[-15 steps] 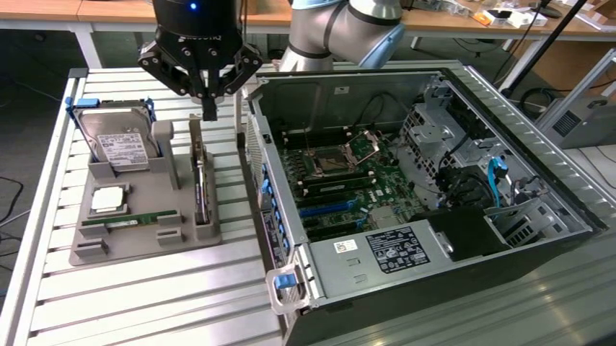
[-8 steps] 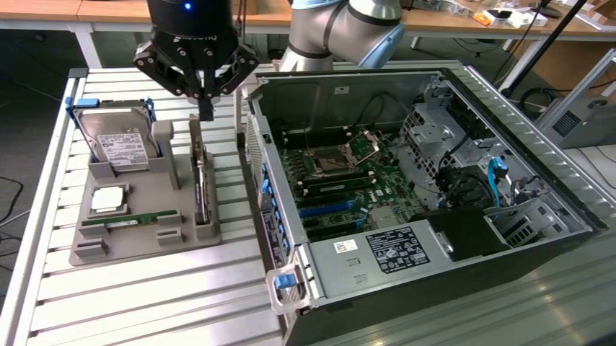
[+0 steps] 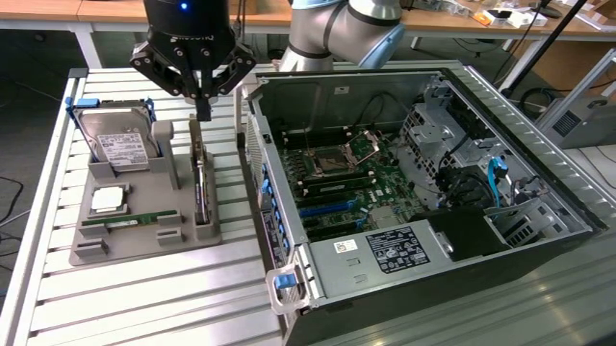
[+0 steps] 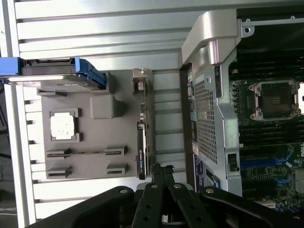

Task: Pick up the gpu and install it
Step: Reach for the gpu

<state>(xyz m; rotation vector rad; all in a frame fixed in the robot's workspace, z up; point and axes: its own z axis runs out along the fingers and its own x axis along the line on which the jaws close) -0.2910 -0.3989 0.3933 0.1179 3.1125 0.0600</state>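
The gpu (image 3: 199, 180) is a thin dark card standing on its edge in a slot of the grey holder tray (image 3: 144, 241), on the exterior view's left of the open computer case (image 3: 414, 180). The wrist view gives it edge-on as a narrow dark strip (image 4: 142, 142) with a silvery bracket at one end. My gripper (image 3: 202, 112) hangs above the card's far end, clear of it, its fingers shut together with nothing between them. In the wrist view the closed fingertips (image 4: 161, 172) sit just beside the card's other end.
The tray also holds a hard drive in a blue frame (image 3: 115, 140), a square CPU (image 3: 108, 198) and a green RAM stick (image 3: 130, 218). Inside the case the motherboard (image 3: 337, 169) lies exposed with blue slots (image 3: 327, 209). The case wall (image 3: 255, 144) stands close to the card.
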